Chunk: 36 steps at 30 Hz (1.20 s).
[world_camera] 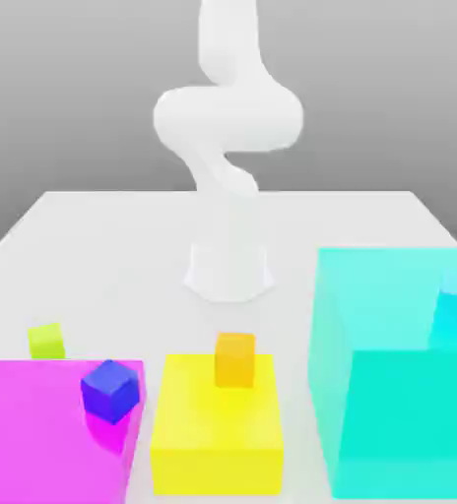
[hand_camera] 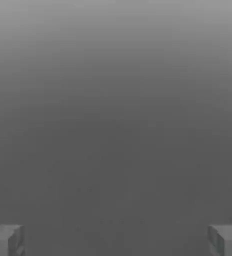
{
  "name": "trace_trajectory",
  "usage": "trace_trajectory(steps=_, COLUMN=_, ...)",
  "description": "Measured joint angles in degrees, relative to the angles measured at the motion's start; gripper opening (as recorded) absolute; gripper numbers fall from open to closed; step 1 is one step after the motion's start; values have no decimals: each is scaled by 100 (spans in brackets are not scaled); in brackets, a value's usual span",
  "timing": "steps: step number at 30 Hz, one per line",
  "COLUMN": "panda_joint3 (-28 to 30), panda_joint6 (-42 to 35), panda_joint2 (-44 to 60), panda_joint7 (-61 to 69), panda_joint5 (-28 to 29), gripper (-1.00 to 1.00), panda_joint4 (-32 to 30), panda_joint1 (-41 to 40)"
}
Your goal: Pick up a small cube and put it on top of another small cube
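Nearest the camera, the magenta block (world_camera: 55,428) crowds the lime cube (world_camera: 46,342), which sits just behind it at the exterior view's left. The claw (hand_camera: 116,241) is spread wide, holding nothing. Coming down, it could clip the magenta block's edge, since the cube lies so close, or knock the blue cube (world_camera: 110,392). Pale counter (world_camera: 124,246), plain grey backdrop (world_camera: 75,89).
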State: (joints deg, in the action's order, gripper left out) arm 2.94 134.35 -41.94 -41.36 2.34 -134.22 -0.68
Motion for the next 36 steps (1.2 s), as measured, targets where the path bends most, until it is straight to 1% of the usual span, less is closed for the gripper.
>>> trace_trajectory(steps=5, panda_joint3=671, panda_joint6=516, panda_joint2=776, panda_joint7=986, panda_joint5=397, gripper=0, panda_joint4=-495, panda_joint1=-171)
trace_trajectory(steps=11, panda_joint3=1592, panda_joint6=1112, panda_joint2=1651, panda_joint7=2212, panda_joint5=745, gripper=0, panda_joint4=-1068, panda_joint1=-356)
trace_trajectory(steps=16, panda_joint3=2399, panda_joint6=1626, panda_joint2=2395, panda_joint7=3370, panda_joint5=849, gripper=0, panda_joint4=-1550, panda_joint1=-512)
trace_trajectory(steps=21, panda_joint3=3223, panda_joint6=2165, panda_joint2=3195, panda_joint7=4736, panda_joint5=664, gripper=0, panda_joint4=-2041, panda_joint1=-611)
trace_trajectory(steps=23, panda_joint3=3506, panda_joint6=2384, panda_joint2=3548, panda_joint7=5409, panda_joint5=409, gripper=0, panda_joint4=-2240, panda_joint1=-647)
trace_trajectory(steps=25, panda_joint3=3712, panda_joint6=2602, panda_joint2=3928, panda_joint7=6208, panda_joint5=-17, gripper=0, panda_joint4=-2439, panda_joint1=-791)
trace_trajectory(steps=27, panda_joint3=3662, panda_joint6=2813, panda_joint2=4340, panda_joint7=7111, panda_joint5=-658, gripper=0, panda_joint4=-2603, panda_joint1=-989)
trace_trajectory(steps=28, panda_joint3=3438, panda_joint6=2939, panda_joint2=4570, panda_joint7=7531, panda_joint5=-1104, gripper=0, panda_joint4=-2609, panda_joint1=-1129)
trace_trajectory(steps=31, panda_joint3=2424, panda_joint6=3330, panda_joint2=5239, panda_joint7=8593, panda_joint5=-2434, gripper=0, panda_joint4=-2479, panda_joint1=-1877)
trace_trajectory(steps=34, panda_joint3=1281, panda_joint6=3754, panda_joint2=5837, panda_joint7=9348, panda_joint5=-3397, gripper=0, panda_joint4=-2294, panda_joint1=-2811)
trace_trajectory(steps=35, panda_joint3=1065, panda_joint6=3840, panda_joint2=5948, panda_joint7=9473, panda_joint5=-3554, gripper=-100, panda_joint4=-2258, panda_joint1=-2993)
trace_trajectory(steps=36, panda_joint3=1065, panda_joint6=3840, panda_joint2=5948, panda_joint7=9473, panda_joint5=-3554, gripper=-100, panda_joint4=-2258, panda_joint1=-2993)
